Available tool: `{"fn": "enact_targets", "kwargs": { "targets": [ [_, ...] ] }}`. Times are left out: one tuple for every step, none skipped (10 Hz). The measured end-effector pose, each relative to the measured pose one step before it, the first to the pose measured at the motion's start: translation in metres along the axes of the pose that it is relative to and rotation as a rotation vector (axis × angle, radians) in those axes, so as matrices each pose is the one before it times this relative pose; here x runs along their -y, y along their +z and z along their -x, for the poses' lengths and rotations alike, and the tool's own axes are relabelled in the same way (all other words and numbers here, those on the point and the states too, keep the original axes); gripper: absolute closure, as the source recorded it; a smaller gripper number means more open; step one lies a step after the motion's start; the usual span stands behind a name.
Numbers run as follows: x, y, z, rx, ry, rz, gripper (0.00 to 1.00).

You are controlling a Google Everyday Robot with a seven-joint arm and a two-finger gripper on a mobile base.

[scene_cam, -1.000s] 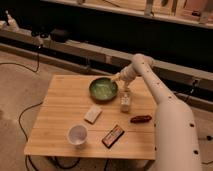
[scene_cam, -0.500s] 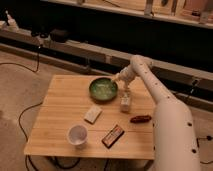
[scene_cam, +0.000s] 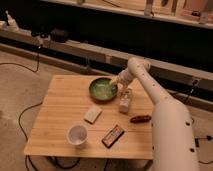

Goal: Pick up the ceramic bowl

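The green ceramic bowl [scene_cam: 103, 89] sits on the far middle of the wooden table [scene_cam: 60, 115], round and shallow with a dark rim and pale inside. My white arm reaches from the lower right over the table's right side. The gripper [scene_cam: 115, 81] is at the bowl's far right rim, right at its edge. A small white cup [scene_cam: 77, 135] stands near the front of the table, apart from the bowl.
A small pale bottle [scene_cam: 124, 101] stands just right of the bowl, under my arm. A pale flat packet [scene_cam: 92, 114], a dark snack bar [scene_cam: 112, 136] and a red packet [scene_cam: 140, 119] lie on the table. Cables run on the floor at left.
The gripper has shifted slightly toward the bowl's right rim. The bottle has turned slightly; the bowl and the other things have not moved.
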Motion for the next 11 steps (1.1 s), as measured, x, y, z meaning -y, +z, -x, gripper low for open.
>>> {"fn": "enact_targets", "kwargs": {
  "targets": [
    [0.00347,0.00527,0.00528,0.01504,-0.00167,0.00689,0.35],
    [0.00163,0.00231,0.00254,0.0085,0.0043,0.00652,0.37],
    [0.00248,0.00038,0.00123,0.00624,0.01058,0.00394,0.46],
    [0.0033,-0.00004,0.00043,0.00372,0.00553,-0.00068,0.54],
    [0.00513,0.00045,0.00129,0.00781,0.00376,-0.00115,0.66],
    [0.00189,-0.00021,0.00111,0.00612,0.0033,-0.00221,0.74],
    [0.00405,-0.00024,0.00079,0.00623,0.00262,-0.00551,0.85],
    [0.00197,-0.00056,0.00075,0.00602,0.00558,-0.0052,0.94],
    [0.00098,0.00052,0.00134,0.00846,0.01109,-0.01,0.99],
    [0.00197,-0.00073,0.00099,0.00843,0.01445,-0.01769,1.0],
    [0.00337,-0.0033,-0.00035,0.001,0.00597,-0.01578,1.0]
  ]
}}
